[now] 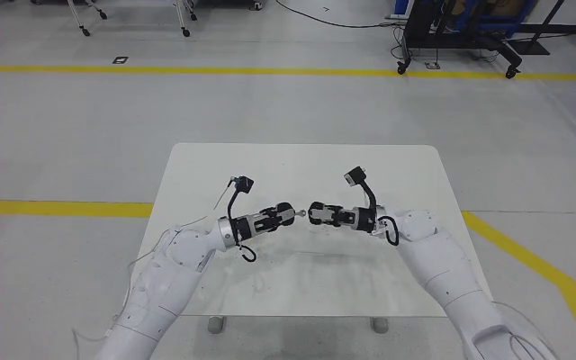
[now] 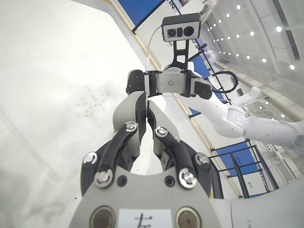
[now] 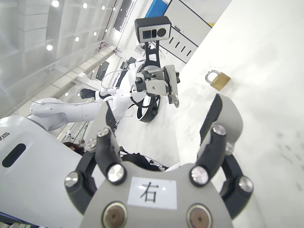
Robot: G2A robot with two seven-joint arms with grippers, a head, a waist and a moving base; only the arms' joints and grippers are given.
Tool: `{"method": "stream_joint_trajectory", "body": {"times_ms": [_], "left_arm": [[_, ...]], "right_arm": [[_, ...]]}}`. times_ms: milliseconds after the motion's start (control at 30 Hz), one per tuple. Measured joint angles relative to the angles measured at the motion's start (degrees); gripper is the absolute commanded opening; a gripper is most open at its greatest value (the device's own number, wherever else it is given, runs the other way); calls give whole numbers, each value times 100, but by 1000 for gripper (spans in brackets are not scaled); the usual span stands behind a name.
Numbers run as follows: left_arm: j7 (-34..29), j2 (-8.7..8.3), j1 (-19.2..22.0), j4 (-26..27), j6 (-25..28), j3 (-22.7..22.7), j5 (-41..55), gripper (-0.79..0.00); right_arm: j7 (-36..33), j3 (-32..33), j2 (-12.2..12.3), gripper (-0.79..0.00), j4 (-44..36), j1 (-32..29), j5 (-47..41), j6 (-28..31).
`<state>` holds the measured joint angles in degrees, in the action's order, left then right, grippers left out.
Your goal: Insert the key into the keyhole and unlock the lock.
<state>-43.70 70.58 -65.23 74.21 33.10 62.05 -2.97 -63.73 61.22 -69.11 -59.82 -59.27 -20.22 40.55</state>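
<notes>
A brass padlock point(image 3: 219, 80) with a silver shackle lies flat on the white table point(image 1: 270, 171). A small silver key point(image 3: 176, 100) sticks out of my left gripper point(image 2: 146, 100), which is shut on it above the middle of the table. My right gripper point(image 3: 163, 110) faces it from close by, open, with nothing between its fingers. In the top view the left gripper point(image 1: 290, 214) and right gripper point(image 1: 315, 214) nearly meet tip to tip, with the key point(image 1: 301, 213) between them. From the right wrist view, the padlock lies on the table past the left gripper point(image 3: 172, 84).
The tabletop carries some faint scuff marks point(image 2: 95, 100). Around the table is open floor with yellow lines point(image 1: 270, 70); a black equipment cart point(image 1: 459, 36) stands far behind.
</notes>
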Motion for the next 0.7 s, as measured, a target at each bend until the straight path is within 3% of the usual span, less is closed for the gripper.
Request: {"method": "stream_joint_trajectory", "body": {"times_ms": [500,600,700], "left_arm": [[-78,-28,52,-32,70,-99,86,-785],[-44,-33,49,-26,87,-114,74,-785],[-44,-39,44,-15,93,-133,66,-785]], "right_arm": [[148,-712,189,-459,66,247,-359,148],[161,-825,223,-523,84,291,-432,161],[175,-932,255,-727,98,333,-503,175]]}}
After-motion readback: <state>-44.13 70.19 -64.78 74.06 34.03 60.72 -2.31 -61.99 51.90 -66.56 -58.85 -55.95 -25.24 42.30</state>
